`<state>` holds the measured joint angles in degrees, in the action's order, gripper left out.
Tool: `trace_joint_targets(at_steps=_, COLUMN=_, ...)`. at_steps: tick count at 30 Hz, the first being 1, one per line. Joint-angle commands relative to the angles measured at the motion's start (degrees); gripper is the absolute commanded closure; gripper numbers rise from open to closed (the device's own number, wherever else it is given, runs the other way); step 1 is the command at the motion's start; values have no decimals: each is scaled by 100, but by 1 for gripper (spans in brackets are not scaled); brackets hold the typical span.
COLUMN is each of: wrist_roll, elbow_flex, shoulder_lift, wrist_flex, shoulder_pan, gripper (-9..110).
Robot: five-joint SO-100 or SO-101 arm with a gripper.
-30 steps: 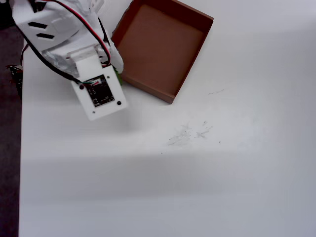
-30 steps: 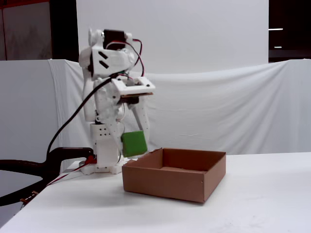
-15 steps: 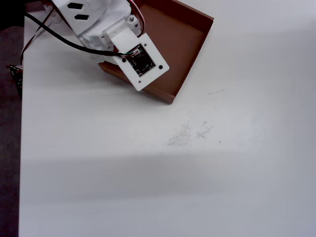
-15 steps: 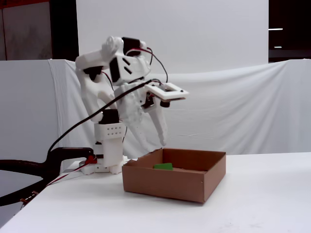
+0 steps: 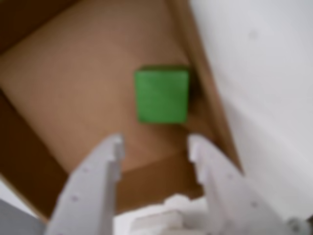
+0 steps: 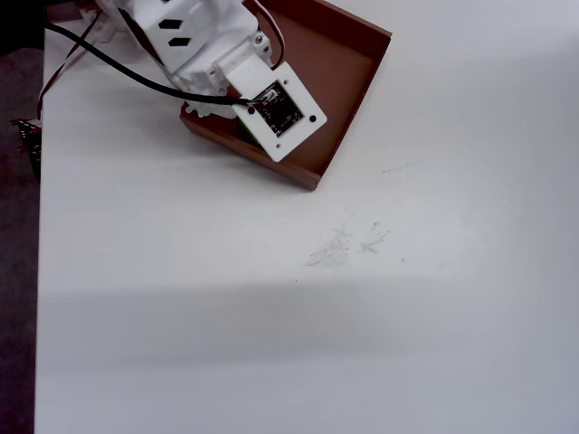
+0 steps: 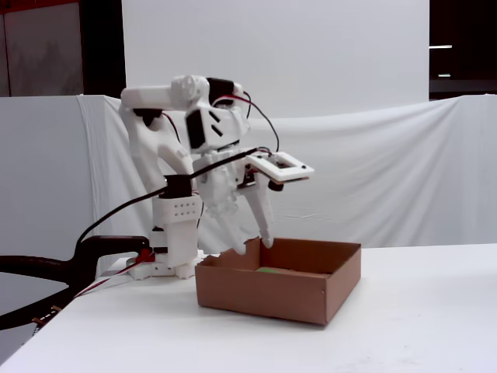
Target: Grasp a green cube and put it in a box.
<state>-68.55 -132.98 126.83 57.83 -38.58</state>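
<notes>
The green cube (image 5: pixel 162 94) lies flat on the floor of the box (image 5: pixel 68 73), close to one wall, in the wrist view. My gripper (image 5: pixel 155 144) hovers above it, open, with nothing between the white fingers. In the fixed view the gripper (image 7: pixel 252 242) points down just over the box's (image 7: pixel 272 294) far left rim, and only a thin green sliver of the cube (image 7: pixel 268 270) shows above the front wall. In the overhead view the arm covers the cube and the near-left part of the box (image 6: pixel 360 86).
The box stands at the back left of the white table (image 6: pixel 362 344). Faint scuff marks (image 6: pixel 348 242) lie mid-table. The table's left edge (image 6: pixel 38 271) runs beside a dark floor. A black clamp (image 7: pixel 78 260) and cables sit by the arm's base.
A second ago the gripper held the cube in the air beside the box. It swung over the box and opened, and the cube now lies inside. The arm has since reached slightly farther.
</notes>
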Motion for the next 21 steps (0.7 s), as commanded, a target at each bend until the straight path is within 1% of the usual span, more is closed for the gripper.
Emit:
trace_joint_targets(at_steps=1, wrist_roll=18, elbow_flex=123, shoulder_lift=211, wrist_flex=114, shoulder_pan=53, gripper=85)
trace_joint_targets(at_steps=21, wrist_roll=18, elbow_flex=132, shoulder_lift=272, wrist_flex=185, shoulder_pan=255, gripper=85)
